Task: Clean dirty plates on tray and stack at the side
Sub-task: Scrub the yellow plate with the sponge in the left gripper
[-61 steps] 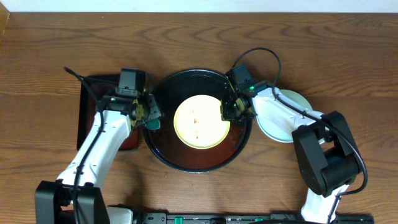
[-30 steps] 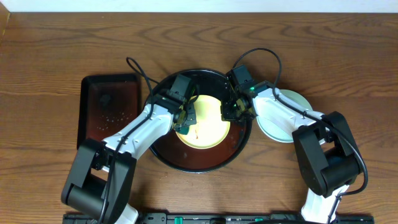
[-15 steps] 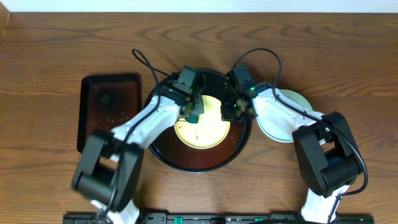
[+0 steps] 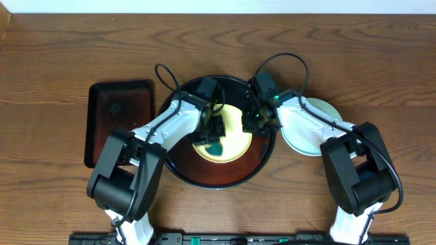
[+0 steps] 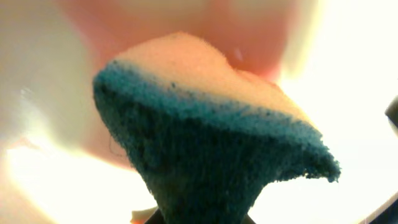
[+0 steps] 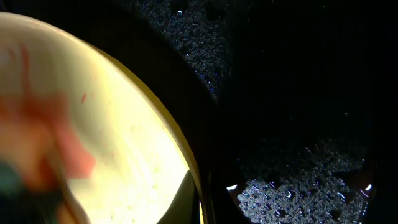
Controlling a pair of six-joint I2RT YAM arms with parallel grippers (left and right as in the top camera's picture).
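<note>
One yellow plate [image 4: 235,136] on round tray [image 4: 204,178], now directly under left gripper [image 4: 214,136], which clamps teal sponge [image 5: 211,168] and has swung in from rectangular tray [image 4: 119,122]: scrubbing starts; right gripper [image 4: 251,122] at plate rim, grip unclear.

A brown wood-grain table [image 4: 54,54] fills the view, a white strip [image 4: 204,5] along its far edge.

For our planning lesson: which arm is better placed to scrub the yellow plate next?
Left. The left gripper holds the sponge over the yellow plate; the right gripper sits at the plate's rim with no sponge.
</note>
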